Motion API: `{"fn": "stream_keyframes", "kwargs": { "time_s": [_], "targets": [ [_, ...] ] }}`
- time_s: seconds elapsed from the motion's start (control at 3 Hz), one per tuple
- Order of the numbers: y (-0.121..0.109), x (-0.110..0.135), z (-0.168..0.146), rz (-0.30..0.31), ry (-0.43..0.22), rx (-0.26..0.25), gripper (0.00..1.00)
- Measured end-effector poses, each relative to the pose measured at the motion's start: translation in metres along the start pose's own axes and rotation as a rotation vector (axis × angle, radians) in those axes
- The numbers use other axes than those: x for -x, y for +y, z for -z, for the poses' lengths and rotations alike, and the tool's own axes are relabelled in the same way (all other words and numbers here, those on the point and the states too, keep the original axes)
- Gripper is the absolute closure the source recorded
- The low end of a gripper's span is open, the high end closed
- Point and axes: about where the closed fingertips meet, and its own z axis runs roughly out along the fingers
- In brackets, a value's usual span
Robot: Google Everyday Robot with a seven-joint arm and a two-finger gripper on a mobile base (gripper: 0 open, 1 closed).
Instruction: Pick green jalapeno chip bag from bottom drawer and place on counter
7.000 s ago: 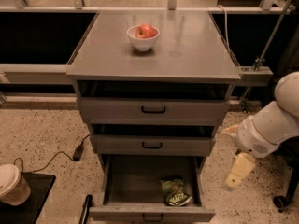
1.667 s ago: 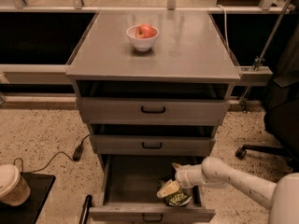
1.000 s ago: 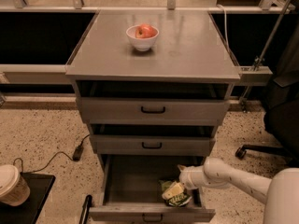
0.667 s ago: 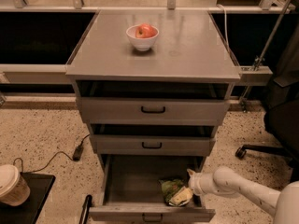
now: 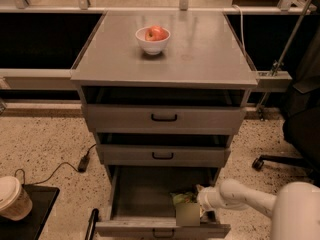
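moved: gripper has dropped toward the front wall of the bottom drawer
bag: green jalapeno chip bag in drawer's right front, just behind gripper
grip state: can't tell
handling: probably light, crinkly, slippery foil; pinch a crimped edge gently

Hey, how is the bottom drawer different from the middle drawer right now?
The bottom drawer is pulled far out, its floor showing; the middle drawer is pushed in, its inside hidden. The bottom drawer holds the green jalapeno chip bag, with the claw down at it; no contents show in the middle drawer. Both are grey metal.
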Motion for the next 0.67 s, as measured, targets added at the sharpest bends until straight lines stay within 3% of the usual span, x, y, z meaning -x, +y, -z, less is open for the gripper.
{"fn": "stream_keyframes", "kwargs": {
  "time_s": [0.33,0.67],
  "targets": [
    [0.0002,-0.0284,-0.0667,0.008,0.110,0.032,0.00],
    [0.0002,-0.0283,-0.0667,0.008,0.110,0.032,0.00]
  ]
}}
